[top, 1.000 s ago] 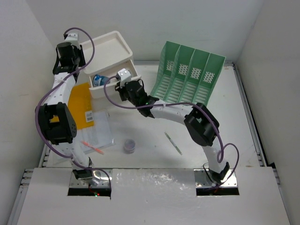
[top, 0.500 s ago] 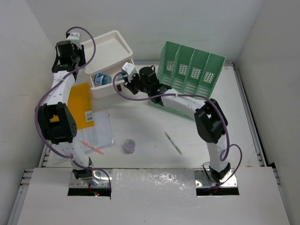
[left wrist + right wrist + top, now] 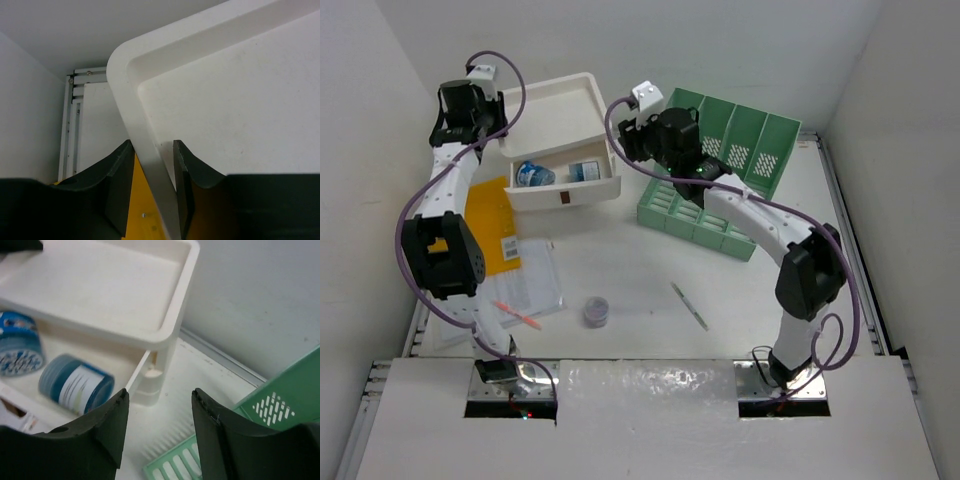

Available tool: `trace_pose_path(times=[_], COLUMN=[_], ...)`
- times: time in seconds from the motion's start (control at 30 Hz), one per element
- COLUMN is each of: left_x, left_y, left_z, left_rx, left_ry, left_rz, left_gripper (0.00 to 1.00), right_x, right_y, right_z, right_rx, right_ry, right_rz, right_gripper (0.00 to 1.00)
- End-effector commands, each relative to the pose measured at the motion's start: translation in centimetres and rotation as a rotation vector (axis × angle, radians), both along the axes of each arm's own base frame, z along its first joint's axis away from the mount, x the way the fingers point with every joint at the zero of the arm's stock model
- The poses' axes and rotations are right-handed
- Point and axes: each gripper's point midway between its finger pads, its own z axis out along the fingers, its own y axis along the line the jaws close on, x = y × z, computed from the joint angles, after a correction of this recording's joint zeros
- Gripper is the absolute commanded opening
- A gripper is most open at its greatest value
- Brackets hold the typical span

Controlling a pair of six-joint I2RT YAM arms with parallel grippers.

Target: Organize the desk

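Observation:
The desk (image 3: 630, 265) is a wide white tabletop with metal rails. At its back left stands a white drawer box (image 3: 555, 110) with one drawer pulled out. Two blue jars (image 3: 533, 174) (image 3: 584, 171) lie in that drawer. My left gripper (image 3: 488, 128) is shut on the left rim of the box's top tray; in the left wrist view the rim (image 3: 150, 150) runs between the two fingers. My right gripper (image 3: 628, 140) hangs open and empty above the box's right side. The right wrist view looks down on both jars (image 3: 75, 382) (image 3: 17, 342).
A green slotted file rack (image 3: 720, 170) lies tilted at the back right, close to my right gripper. A yellow envelope (image 3: 490, 225), a clear sleeve of papers (image 3: 530, 285), an orange pen (image 3: 520, 315), a small purple jar (image 3: 597, 311) and a thin pen (image 3: 690, 305) lie on the desk.
My right gripper opened and rose back and to the right. The left gripper kept its hold on the box rim.

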Motion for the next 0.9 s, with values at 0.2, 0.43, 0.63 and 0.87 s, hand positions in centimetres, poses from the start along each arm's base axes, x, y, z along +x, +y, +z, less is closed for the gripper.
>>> trace_pose_path(times=[0.2, 0.43, 0.63, 0.87], left_x=[-1.2, -1.1, -0.8, -0.6], left_y=[-4.7, -4.4, -4.2, -4.1], left_z=[-2.3, -2.0, -1.9, -2.1], left_rx=[-0.102, -0.113, -0.115, -0.116], left_ry=[0.120, 0.112, 0.112, 0.117], left_rz=[-0.150, -0.127, -0.112, -0.099], left_gripper=[0.00, 0.00, 0.00, 0.00], right_x=[2.5, -3.8, -8.7, -11.0], right_y=[3.3, 2.9, 1.4, 2.0], right_z=[-1.1, -1.4, -2.0, -5.2], right_rx=[0.087, 0.032, -0.129, -0.178], right_ry=[0.192, 0.069, -0.037, -0.004], right_rz=[-0.047, 0.092, 0.304, 0.566], right_gripper=[0.45, 0.55, 0.68, 0.62])
